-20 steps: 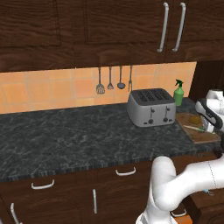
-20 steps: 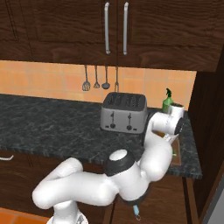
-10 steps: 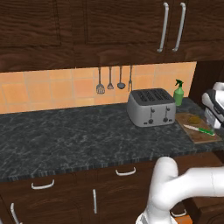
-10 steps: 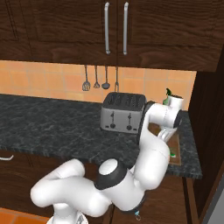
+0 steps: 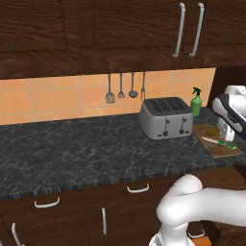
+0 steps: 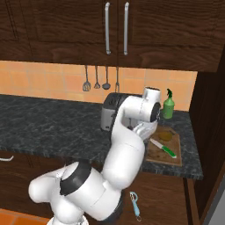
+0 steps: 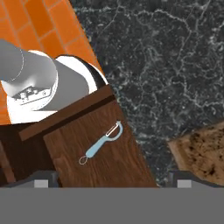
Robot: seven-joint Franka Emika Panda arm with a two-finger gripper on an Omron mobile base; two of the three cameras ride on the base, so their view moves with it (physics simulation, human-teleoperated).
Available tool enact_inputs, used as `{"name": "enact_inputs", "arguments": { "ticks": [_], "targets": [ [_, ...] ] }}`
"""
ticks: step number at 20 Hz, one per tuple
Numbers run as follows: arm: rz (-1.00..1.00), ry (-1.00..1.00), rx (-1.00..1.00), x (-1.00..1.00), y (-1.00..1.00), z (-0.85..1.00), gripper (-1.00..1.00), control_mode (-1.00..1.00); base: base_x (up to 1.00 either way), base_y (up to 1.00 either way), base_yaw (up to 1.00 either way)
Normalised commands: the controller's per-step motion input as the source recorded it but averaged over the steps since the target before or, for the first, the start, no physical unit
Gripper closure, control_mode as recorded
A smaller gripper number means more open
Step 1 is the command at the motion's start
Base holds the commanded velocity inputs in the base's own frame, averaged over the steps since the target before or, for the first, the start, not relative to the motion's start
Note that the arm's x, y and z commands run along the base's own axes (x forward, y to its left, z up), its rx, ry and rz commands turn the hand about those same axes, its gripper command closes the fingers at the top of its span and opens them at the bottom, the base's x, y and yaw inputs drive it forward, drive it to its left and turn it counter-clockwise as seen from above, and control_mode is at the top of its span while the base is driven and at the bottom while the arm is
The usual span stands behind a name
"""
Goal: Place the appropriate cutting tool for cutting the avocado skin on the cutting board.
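**Knife lies on the board beside the avocado**

The small green-handled knife with a thin silvery blade (image 6: 163, 148) lies flat on the rectangular light-brown wooden cutting board (image 6: 175, 157), just beside the roundish brownish-yellow avocado (image 6: 165, 136). The board rests on the black speckled stone surface (image 5: 86, 153), right of the grey toaster (image 5: 165, 116). The end effector's fingers are apart.

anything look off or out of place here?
Nothing odd: a light blue peeler lies inside the open drawer, below the counter edge. On the cutting board, the knife lies flat beside the avocado, as expected.
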Motion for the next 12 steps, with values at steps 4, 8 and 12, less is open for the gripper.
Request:
{"name": "enact_inputs", "arguments": {
  "ticks": [4, 8, 12],
  "targets": [
    [-0.07, 0.00, -0.07, -0.23, 1.00, 0.13, -1.00, -1.00, 0.00, 0.00, 0.00],
    [-0.04, 0.00, -0.09, 0.00, 1.00, 0.00, -1.00, -1.00, 0.00, 0.00, 0.00],
    [-0.01, 0.00, -0.10, 0.00, 1.00, -0.05, -1.00, -1.00, 0.00, 0.00, 0.00]
  ]
}}
